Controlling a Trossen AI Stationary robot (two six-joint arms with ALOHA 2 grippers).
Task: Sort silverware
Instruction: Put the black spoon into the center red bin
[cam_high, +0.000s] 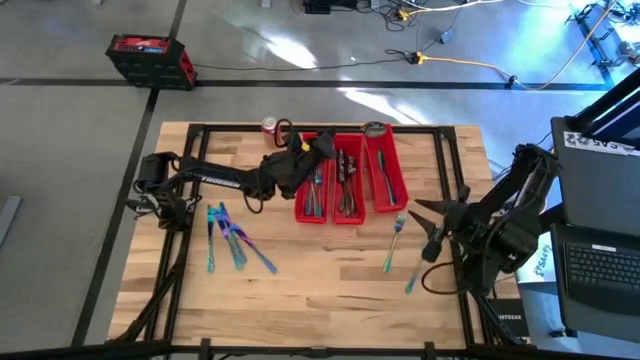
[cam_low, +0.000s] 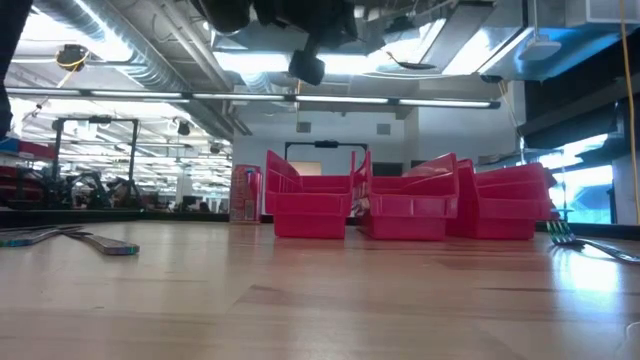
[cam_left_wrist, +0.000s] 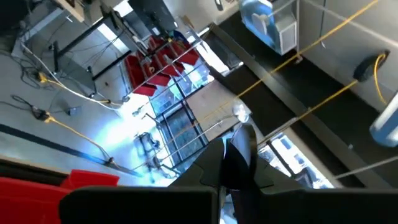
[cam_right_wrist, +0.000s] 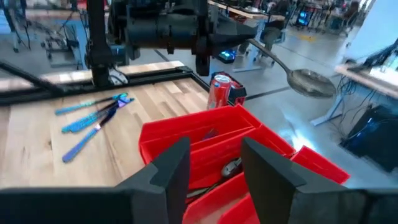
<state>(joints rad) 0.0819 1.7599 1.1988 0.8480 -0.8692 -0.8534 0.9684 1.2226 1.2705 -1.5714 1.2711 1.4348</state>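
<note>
Wooden table (cam_high: 320, 290), three red bins (cam_high: 349, 186), soda can (cam_high: 269, 125), loose silverware (cam_high: 232, 240) left and right

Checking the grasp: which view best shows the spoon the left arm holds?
Right wrist view: the spoon shows whole, bowl and handle. High view shows just its bowl beyond the left gripper; left wrist view a glimpse past the fingers; low view just its dark bowl.

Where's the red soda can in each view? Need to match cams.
High view: soda can at the table's upper edge, just left of the red bins.
Low view: can standing left of the bins.
Left wrist view: not in it.
Right wrist view: can behind the bins.
Shared landmark: the red bins.
</note>
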